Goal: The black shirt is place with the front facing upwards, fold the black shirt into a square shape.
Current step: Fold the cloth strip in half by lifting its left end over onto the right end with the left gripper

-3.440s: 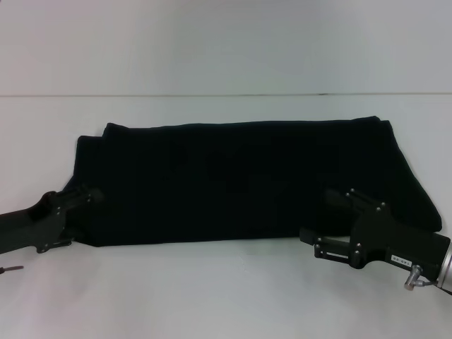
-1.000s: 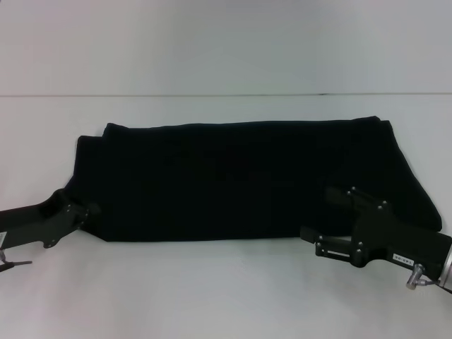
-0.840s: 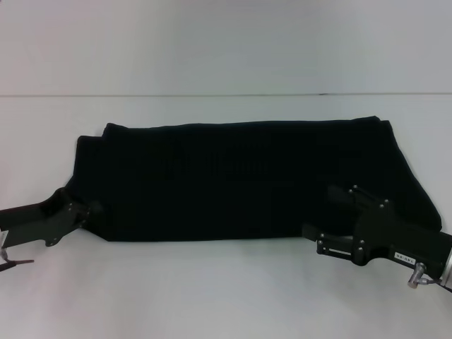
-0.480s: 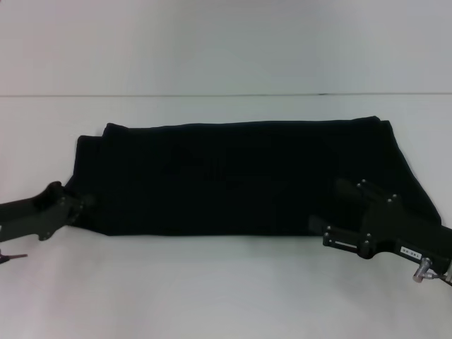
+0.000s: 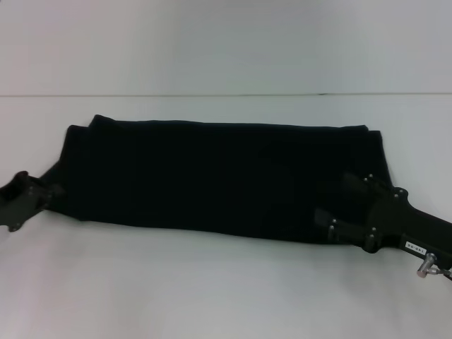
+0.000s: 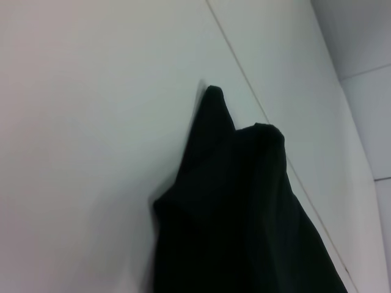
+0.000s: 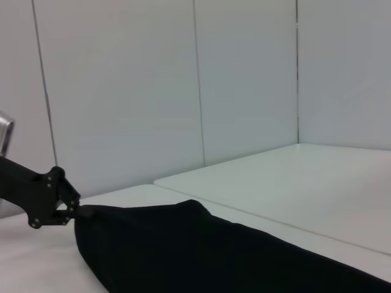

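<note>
Two tools work the near hem of the black shirt (image 5: 219, 176), which lies in a long band across the bench (image 5: 212, 289): left tool (image 5: 44, 192) seems clenched on a corner, right tool is open at the other. Best leave right tool open, then lift with left tool alone, carrying the left end over toward the right.

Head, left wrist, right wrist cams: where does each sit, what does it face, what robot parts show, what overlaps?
Head: on the robot's head, looking down at the black shirt on the white table; left tool and right tool at the shirt's near corners.
Left wrist: on the left arm, facing a bunched shirt corner; no robot parts show.
Right wrist: low on the right arm, looking along the shirt toward the left tool.
Shared: the shirt in all three.
</note>
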Robot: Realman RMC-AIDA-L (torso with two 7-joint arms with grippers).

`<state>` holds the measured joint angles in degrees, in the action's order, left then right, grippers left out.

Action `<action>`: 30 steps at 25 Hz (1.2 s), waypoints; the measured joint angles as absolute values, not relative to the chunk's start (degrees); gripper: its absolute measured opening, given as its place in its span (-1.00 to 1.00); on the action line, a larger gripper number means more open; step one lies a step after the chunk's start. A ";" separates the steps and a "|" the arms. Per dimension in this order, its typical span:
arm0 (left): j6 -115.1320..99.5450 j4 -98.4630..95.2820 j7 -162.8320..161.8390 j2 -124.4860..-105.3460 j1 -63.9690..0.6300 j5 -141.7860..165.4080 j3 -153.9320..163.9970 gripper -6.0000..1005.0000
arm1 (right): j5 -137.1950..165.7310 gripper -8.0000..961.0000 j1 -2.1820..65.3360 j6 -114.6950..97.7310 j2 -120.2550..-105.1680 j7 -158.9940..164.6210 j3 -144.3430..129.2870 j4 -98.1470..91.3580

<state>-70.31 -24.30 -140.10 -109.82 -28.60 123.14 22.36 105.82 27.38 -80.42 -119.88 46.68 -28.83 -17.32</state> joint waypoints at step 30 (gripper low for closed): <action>-80.67 -25.81 -137.52 -115.29 -44.19 116.23 20.13 -0.98 | 105.82 0.97 23.67 -79.29 -119.80 46.70 -24.08 -16.96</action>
<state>-80.67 -25.81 -137.52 -115.29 -44.19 116.23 20.13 105.82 23.67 -79.29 -119.80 46.70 -24.08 -16.96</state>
